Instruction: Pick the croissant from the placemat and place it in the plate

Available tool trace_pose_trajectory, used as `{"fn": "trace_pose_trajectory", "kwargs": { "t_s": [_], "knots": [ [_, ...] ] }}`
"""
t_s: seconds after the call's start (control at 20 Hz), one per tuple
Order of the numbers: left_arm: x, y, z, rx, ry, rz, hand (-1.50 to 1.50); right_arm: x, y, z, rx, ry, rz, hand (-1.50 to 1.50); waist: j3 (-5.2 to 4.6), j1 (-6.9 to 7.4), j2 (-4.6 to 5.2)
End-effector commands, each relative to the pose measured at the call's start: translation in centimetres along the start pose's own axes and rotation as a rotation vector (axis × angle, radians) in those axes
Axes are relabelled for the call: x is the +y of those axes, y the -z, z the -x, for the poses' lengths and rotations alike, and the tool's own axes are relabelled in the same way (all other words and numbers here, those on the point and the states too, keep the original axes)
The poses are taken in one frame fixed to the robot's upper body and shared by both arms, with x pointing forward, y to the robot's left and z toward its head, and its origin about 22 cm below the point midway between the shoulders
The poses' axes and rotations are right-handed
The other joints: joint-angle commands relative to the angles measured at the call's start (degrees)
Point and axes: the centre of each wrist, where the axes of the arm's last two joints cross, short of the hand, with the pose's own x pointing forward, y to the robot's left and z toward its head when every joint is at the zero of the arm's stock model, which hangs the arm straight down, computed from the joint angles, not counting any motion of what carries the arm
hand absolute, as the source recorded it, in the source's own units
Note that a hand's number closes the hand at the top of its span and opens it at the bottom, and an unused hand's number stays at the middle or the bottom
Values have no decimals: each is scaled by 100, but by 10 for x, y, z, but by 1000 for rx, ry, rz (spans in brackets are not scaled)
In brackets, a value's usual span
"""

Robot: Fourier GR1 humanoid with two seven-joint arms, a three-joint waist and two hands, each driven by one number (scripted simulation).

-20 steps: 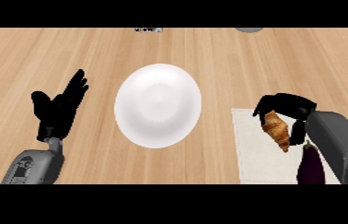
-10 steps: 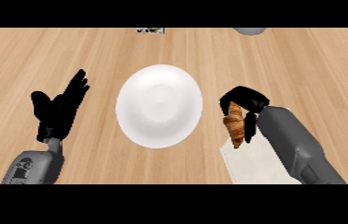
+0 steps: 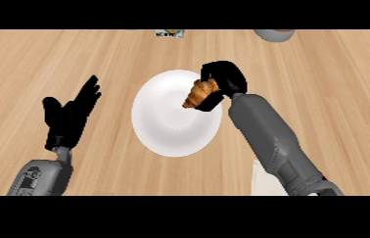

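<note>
While the black right hand (image 3: pixel 225 80) stays curled round the golden-brown croissant (image 3: pixel 200 93) over the round white plate's (image 3: pixel 170 134) upper-right rim, shift toward plate centre, lower, then release. Left hand (image 3: pixel 69 117) rests open, frame left.

One croissant (image 3: pixel 200 93), one plate (image 3: pixel 170 129), one placemat (image 3: pixel 265 182), two hands
</note>
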Motion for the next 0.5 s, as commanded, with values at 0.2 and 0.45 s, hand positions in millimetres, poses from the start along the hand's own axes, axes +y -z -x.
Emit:
{"fn": "trace_pose_trajectory", "kwargs": {
  "t_s": [0.2, 0.45],
  "knots": [
    [-6, 3, -3, -3, 12, 31, 0, -50, 28, -69, 234, -17, 498, 150, -10, 185, -12],
    [-23, 9, -10, -28, 8, 77, 0, -54, 32, -80, 449, 43, 669, 150, 13, 283, 149]
  ]
}}
